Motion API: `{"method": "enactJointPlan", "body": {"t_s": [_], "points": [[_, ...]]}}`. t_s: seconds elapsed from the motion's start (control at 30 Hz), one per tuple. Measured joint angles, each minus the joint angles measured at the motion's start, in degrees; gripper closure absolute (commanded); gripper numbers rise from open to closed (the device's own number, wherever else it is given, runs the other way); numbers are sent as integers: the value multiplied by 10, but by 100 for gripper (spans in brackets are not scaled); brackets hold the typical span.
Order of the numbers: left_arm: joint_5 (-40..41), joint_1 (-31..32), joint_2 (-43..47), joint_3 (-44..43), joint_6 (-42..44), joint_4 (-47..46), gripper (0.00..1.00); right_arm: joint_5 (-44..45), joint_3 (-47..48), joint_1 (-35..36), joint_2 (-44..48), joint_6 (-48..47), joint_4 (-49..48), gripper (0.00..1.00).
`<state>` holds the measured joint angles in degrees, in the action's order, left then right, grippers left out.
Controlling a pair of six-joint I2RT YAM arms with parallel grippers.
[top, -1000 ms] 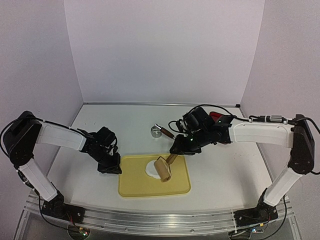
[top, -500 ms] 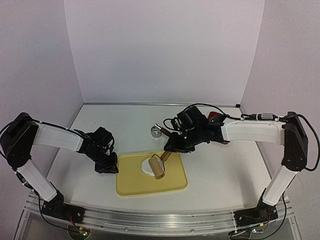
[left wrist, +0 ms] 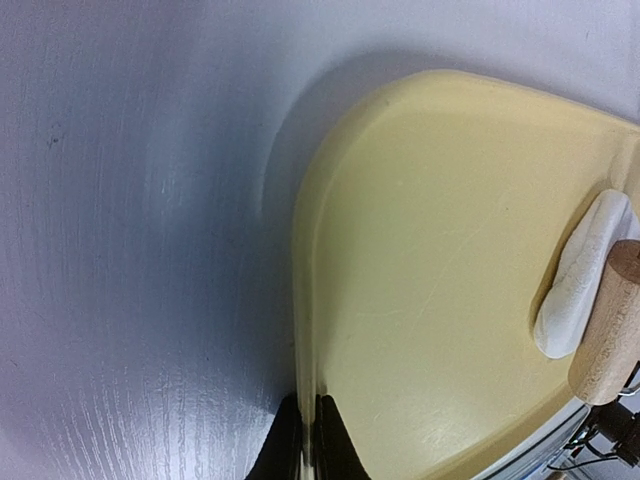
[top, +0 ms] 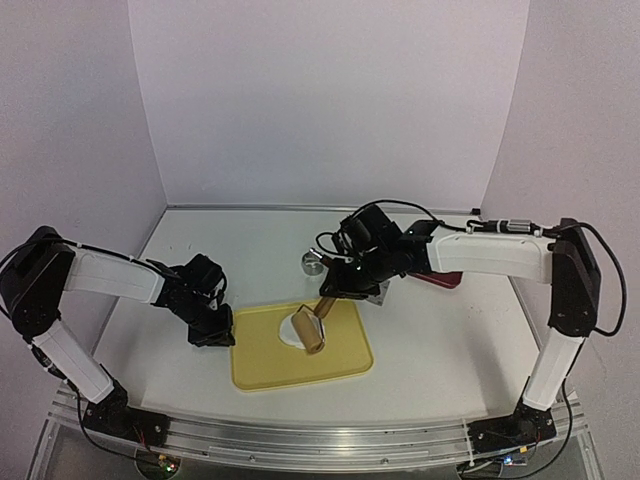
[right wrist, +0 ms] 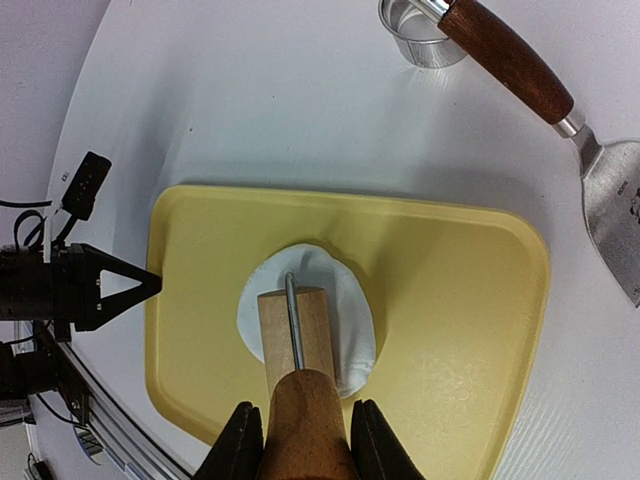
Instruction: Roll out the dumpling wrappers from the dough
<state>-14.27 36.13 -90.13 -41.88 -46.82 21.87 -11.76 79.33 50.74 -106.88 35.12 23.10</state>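
The dough (right wrist: pixel 350 310) is a flat white oval lying on the yellow tray (right wrist: pixel 450 300). A wooden roller (right wrist: pixel 295 330) rests on the dough. My right gripper (right wrist: pixel 305 440) is shut on the roller's brown handle, one finger on each side. From above, the roller (top: pixel 310 330) covers part of the dough (top: pixel 291 333) and the right gripper (top: pixel 335 290) reaches in from behind. My left gripper (left wrist: pixel 308 440) is shut on the tray's left rim (left wrist: pixel 305 300). The left gripper (top: pixel 222 335) sits at the tray's left edge. No dumpling wrappers are in view.
A steel ring cutter (right wrist: pixel 420 35) stands on the white table behind the tray. Beside it lies a scraper with a brown wooden handle (right wrist: pixel 520 70). A red object (top: pixel 445 278) is partly hidden behind the right arm.
The right arm has swung left and away, carrying the roller over the dough. The tray has slid slightly left with the left gripper still on its rim.
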Motion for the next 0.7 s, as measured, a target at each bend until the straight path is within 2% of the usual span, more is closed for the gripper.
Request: {"method": "enactJointPlan", "body": {"t_s": [0.7], "points": [[4, -2, 7, 8, -11, -4, 100, -1, 72, 3, -54, -24, 27, 100]]}}
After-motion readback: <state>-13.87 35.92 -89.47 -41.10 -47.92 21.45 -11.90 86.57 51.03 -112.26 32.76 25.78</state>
